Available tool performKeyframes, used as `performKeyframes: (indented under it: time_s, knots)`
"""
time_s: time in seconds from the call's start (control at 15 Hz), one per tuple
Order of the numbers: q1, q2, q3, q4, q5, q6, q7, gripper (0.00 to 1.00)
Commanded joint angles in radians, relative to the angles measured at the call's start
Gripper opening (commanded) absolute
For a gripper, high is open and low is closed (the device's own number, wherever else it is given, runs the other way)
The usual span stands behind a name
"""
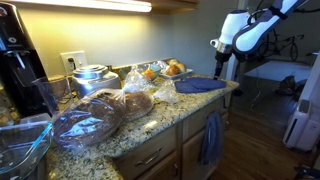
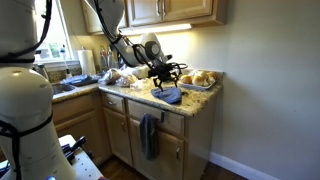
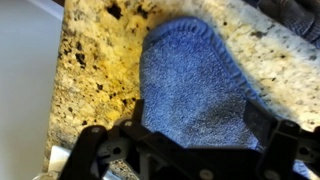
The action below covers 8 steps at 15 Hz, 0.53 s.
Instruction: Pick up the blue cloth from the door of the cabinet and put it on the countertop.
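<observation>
The blue cloth (image 3: 195,80) lies spread flat on the speckled granite countertop (image 3: 95,70), near its end corner. It shows in both exterior views (image 1: 200,86) (image 2: 170,96). My gripper (image 3: 205,118) hangs well above the cloth with its fingers spread wide on either side, open and holding nothing; it also shows in both exterior views (image 1: 221,62) (image 2: 168,78). Below, a duller slate-blue towel (image 1: 211,138) (image 2: 149,135) hangs over the wooden cabinet door (image 1: 191,150) (image 2: 170,140).
A tray of bread rolls (image 1: 172,70) (image 2: 200,78) stands just behind the cloth. Bagged bread (image 1: 128,102), clear bowls (image 1: 85,125), a metal pot (image 1: 92,76) and a coffee machine (image 1: 15,60) crowd the counter farther along. The counter edge drops off beside the cloth.
</observation>
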Motion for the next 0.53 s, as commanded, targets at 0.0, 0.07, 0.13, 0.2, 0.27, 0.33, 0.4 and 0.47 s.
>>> performKeyframes:
  time_s: [0.0, 0.07, 0.13, 0.2, 0.27, 0.33, 0.4, 0.47]
  knots:
    - [-0.060, -0.115, 0.077, -0.093, -0.015, -0.097, 0.081, 1.00]
    - [-0.072, -0.133, 0.094, -0.113, -0.004, -0.109, 0.090, 1.00]
    - [-0.080, -0.145, 0.106, -0.128, -0.004, -0.119, 0.105, 1.00]
    - [-0.093, -0.070, 0.118, -0.054, -0.007, -0.091, 0.071, 1.00]
    - [-0.099, -0.075, 0.128, -0.061, -0.006, -0.092, 0.074, 1.00]
    - [-0.104, -0.074, 0.135, -0.061, -0.006, -0.091, 0.074, 1.00]
    - [-0.106, -0.071, 0.138, -0.057, -0.006, -0.091, 0.074, 1.00]
    - [-0.108, -0.066, 0.140, -0.053, -0.006, -0.091, 0.074, 1.00]
